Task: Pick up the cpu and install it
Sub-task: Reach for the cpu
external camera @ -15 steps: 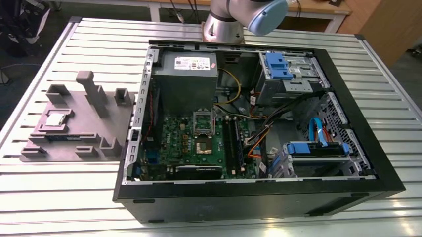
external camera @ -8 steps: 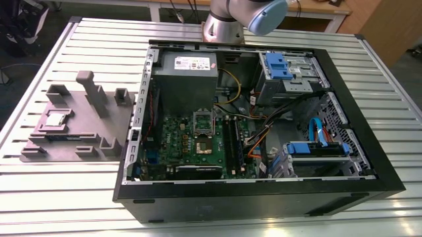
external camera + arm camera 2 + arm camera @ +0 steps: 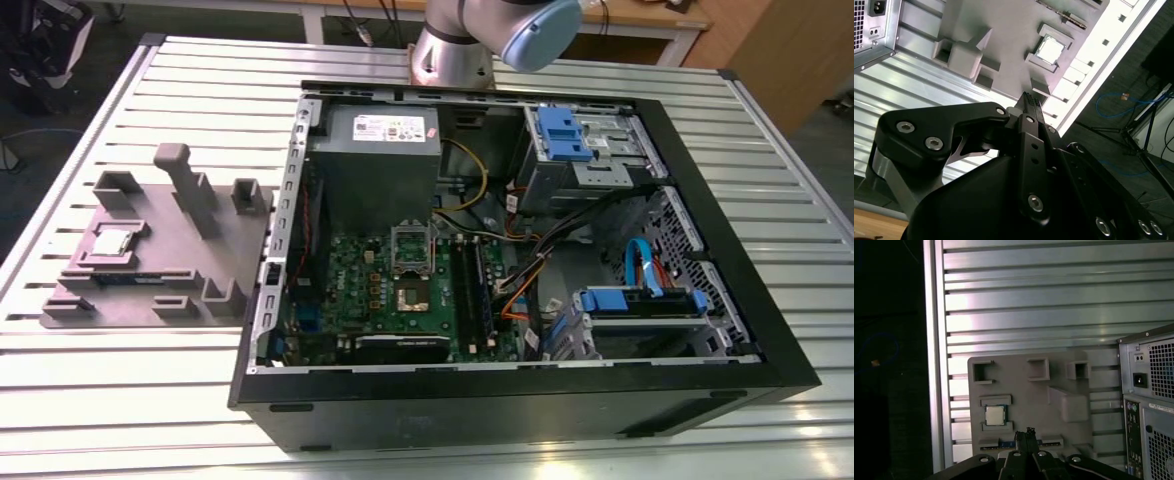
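Cpu [image 3: 114,241] seated in grey fixture [image 3: 167,256] at exterior view's left, clear of clenched, empty gripper [image 3: 1029,434]; judged light, stiff, thin, fragile, best gripped by opposite edges.

We record the arm [image 3: 461,50], silver with a blue joint cap, upright in the exterior view. In both wrist views the gripper [image 3: 1030,98] [image 3: 1029,432] has its fingers pressed tip to tip, gripping nothing.

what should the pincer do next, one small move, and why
Probably shift the pincer sideways until it hangs over the small square silvery cpu. The chip lies in its pocket on the grey plastic fixture, while the pincer looks shut, empty and off to one side of it.
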{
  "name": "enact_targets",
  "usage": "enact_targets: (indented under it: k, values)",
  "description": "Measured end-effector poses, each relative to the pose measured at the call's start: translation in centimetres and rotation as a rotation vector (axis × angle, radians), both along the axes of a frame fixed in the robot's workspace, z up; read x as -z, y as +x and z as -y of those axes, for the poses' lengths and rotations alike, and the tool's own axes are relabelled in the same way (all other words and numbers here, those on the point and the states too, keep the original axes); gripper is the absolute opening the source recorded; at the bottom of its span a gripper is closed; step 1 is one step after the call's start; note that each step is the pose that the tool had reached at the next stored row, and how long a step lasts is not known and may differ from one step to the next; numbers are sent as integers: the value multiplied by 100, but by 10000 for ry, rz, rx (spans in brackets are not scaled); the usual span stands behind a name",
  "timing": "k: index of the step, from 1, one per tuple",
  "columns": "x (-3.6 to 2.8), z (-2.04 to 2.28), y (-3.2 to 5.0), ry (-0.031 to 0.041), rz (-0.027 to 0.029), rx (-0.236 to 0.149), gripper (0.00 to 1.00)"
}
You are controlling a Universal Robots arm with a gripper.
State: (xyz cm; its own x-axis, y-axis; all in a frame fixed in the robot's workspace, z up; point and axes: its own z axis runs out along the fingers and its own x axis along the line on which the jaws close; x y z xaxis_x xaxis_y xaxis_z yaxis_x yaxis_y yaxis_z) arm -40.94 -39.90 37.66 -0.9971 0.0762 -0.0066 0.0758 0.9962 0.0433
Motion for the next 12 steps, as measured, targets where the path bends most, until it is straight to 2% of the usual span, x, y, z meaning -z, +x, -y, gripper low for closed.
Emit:
enact_targets:
  k: [12]
  values:
    - [1, 0, -54, 0, 0, 0, 10]
